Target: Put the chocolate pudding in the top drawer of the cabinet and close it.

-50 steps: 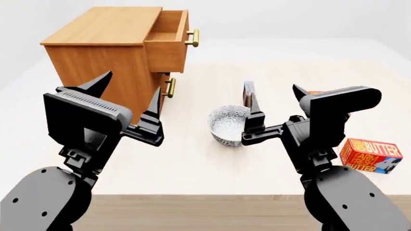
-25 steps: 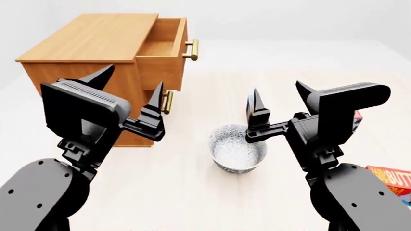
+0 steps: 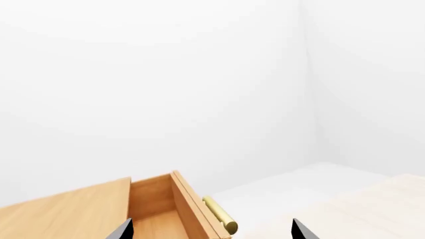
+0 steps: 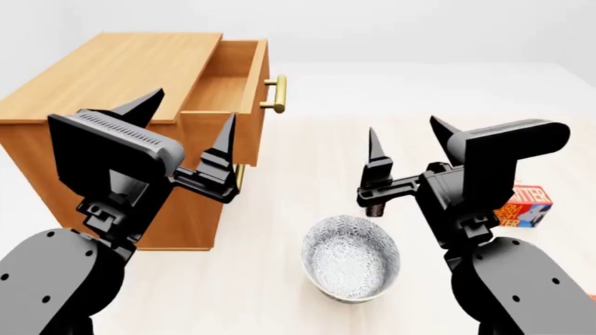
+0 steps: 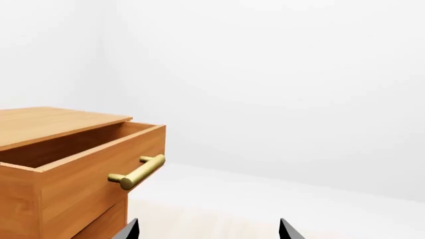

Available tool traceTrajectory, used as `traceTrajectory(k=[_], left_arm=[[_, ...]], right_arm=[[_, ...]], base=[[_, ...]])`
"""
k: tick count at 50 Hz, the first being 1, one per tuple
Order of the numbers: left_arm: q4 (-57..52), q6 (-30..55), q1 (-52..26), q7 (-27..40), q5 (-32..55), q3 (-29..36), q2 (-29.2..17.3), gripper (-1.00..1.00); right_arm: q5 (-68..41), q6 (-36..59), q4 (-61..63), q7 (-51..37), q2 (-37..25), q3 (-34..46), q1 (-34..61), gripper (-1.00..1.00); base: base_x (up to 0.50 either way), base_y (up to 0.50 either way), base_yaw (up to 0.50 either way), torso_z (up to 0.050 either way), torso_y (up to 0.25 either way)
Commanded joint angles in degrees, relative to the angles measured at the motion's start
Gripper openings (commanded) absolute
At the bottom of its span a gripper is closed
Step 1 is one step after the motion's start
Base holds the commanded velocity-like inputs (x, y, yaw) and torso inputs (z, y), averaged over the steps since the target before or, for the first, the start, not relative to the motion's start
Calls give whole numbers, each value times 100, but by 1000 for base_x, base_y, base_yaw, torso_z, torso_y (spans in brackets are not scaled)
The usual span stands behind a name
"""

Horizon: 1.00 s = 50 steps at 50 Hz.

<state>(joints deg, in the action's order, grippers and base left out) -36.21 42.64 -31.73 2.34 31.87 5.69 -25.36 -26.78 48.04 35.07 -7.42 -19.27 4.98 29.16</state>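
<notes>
Grainy boxy wooden cabinet [image 4: 102, 91], both pointed black grippers [image 4: 186, 132] [image 4: 405, 146] spread, empty.

Bright, even, diffuse light fills all three views, with no visible lamp and no glare. The wrist renders are sharp, the head view slightly soft, all without lens distortion. Shadows are soft: a faint one lies on the bench [image 4: 279, 279] beside the cabinet [image 4: 102, 77], whose side face is darker than its top. The white walls look nearly featureless.
</notes>
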Motion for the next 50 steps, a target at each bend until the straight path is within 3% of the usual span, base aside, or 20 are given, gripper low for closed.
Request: traceTrajectory(k=[1,15,32,50], left_arm=[[-69,26,4,5,62,-8,-40,100],[-21,-49,71,-25,31,62,-72,100],[-6,4,-6,8,52,110,-100,100],[1038,1092,-1782,-117,588,350,141,100]], right_arm=[[-8,-1,43,-45,-31,0,15,100],[18,-75,15,-121,-3,23,22,100],[270,-374,-203,-183,49,294,65,100],[160,-130,-90,-367,-3,129,72,100]], base=[[309,0,0,0,0],[312,0,0,0,0],[0,0,0,0,1],[0,0,0,0,0]])
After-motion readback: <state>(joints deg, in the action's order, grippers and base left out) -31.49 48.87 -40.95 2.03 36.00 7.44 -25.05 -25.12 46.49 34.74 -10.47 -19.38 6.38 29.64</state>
